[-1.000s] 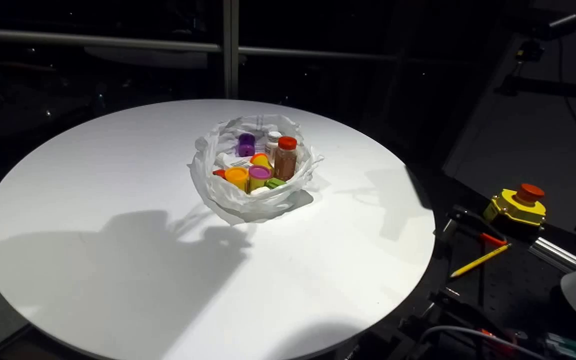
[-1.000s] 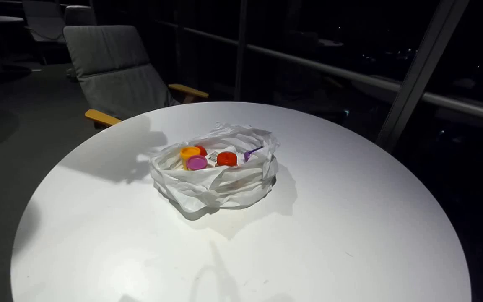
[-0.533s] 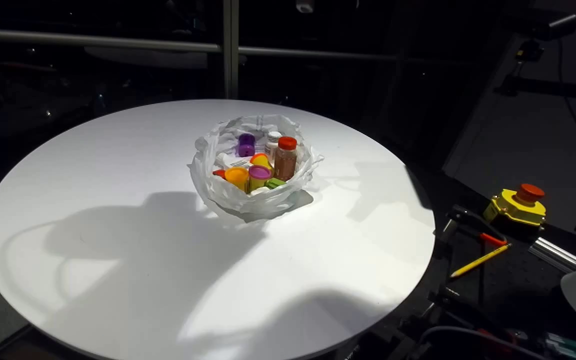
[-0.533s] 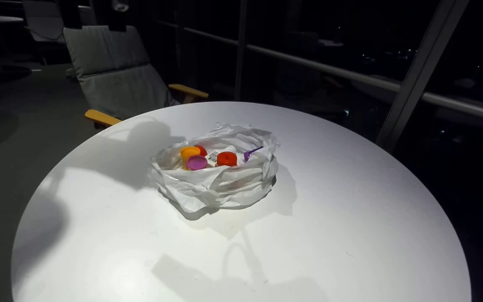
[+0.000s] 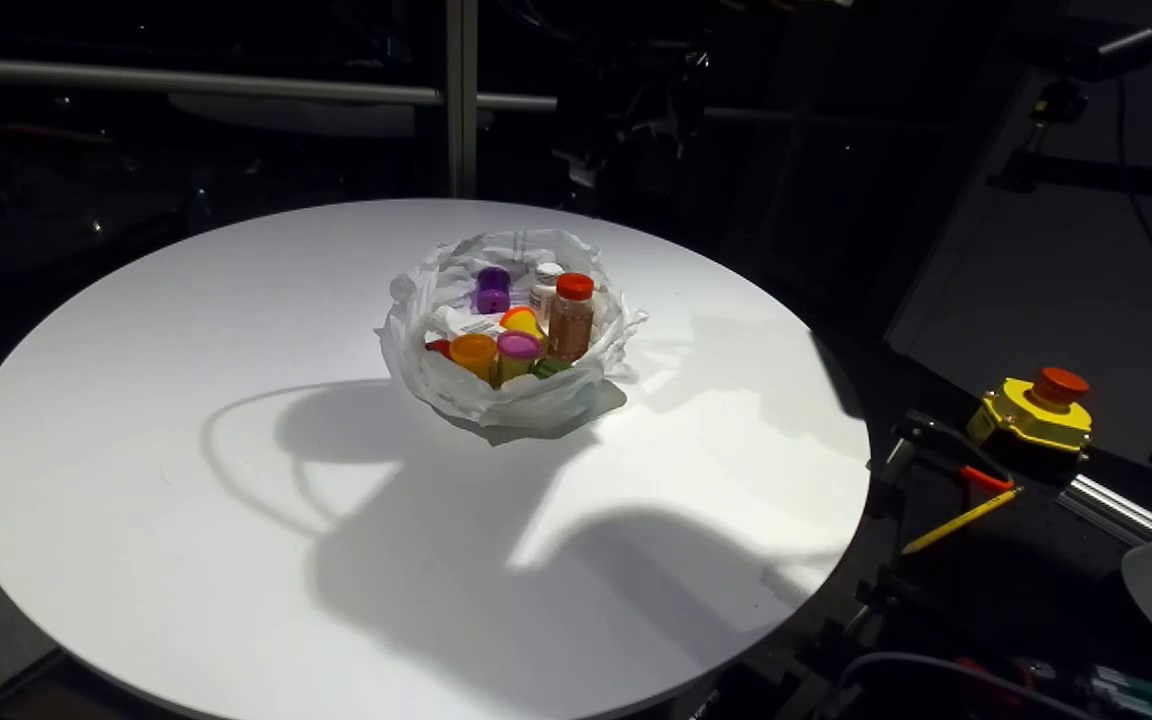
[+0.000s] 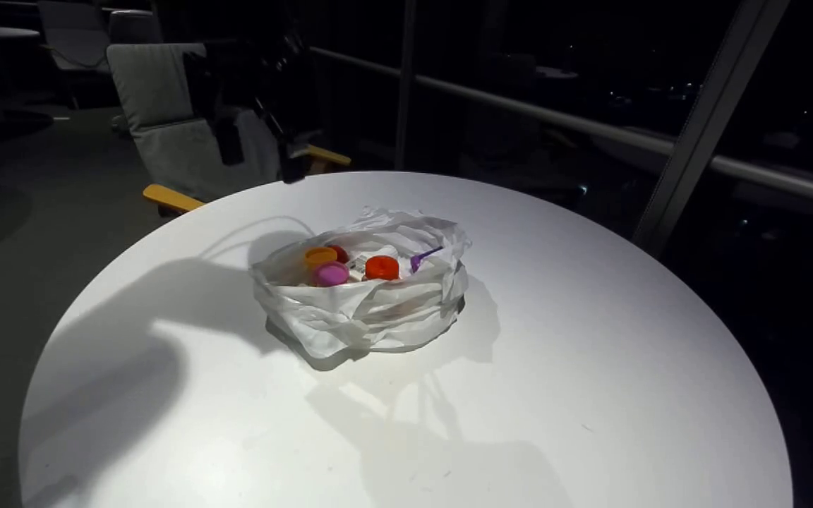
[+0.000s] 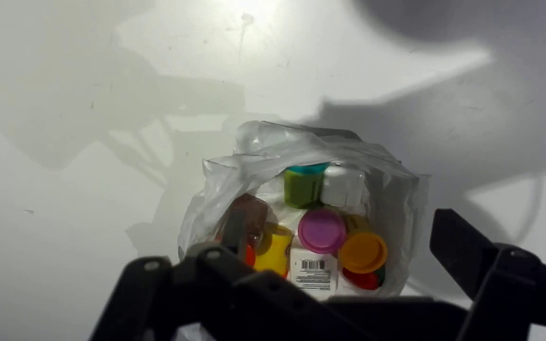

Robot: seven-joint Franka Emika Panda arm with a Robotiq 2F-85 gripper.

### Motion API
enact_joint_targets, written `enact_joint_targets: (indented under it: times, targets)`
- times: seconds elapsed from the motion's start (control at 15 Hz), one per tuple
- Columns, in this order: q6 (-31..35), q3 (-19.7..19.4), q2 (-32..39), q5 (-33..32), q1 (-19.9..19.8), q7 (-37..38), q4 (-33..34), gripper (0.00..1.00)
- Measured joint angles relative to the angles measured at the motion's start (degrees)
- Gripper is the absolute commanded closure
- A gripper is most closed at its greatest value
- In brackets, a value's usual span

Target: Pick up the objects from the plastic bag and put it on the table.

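Jaws spread wide, your gripper [image 6: 261, 159] hangs apart from the plastic bag [image 6: 378, 317] and holds nothing. Your objects [image 7: 321, 231] (red-capped bottle [image 5: 571, 325], orange tub [image 5: 474, 357] and others) sit inside that bag on the table [image 6: 590, 367]; poor light makes the gripper's height hard to judge.

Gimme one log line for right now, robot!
Fingers: open, empty, clear of plastic bag | Red-capped bottle, pink-lidded tub, orange-lidded tub: inside bag | Bag: on table
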Motion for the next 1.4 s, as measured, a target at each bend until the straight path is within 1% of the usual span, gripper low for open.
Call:
enact_joint_targets:
  times: [0.2, 0.47, 0.67, 0.93, 1.13, 1.4]
  targets:
    - [8.2, -2.2, 4.5, -4.0, -0.5, 3.0, -0.7, 0.0]
    - [13.8, -4.8, 9.2, -5.9, -0.5, 5.2, -0.1, 0.0]
    - [15.9, -6.0, 12.0, -5.7, -0.5, 5.4, 0.9, 0.0]
    - [18.4, -6.4, 15.2, -2.3, -0.5, 5.3, 2.9, 0.0]
    - [18.8, -6.6, 17.5, 0.9, -0.5, 5.3, 4.8, 0.0]
    - [19.1, -8.2, 20.7, 2.1, -0.3, 5.4, 7.3, 0.0]
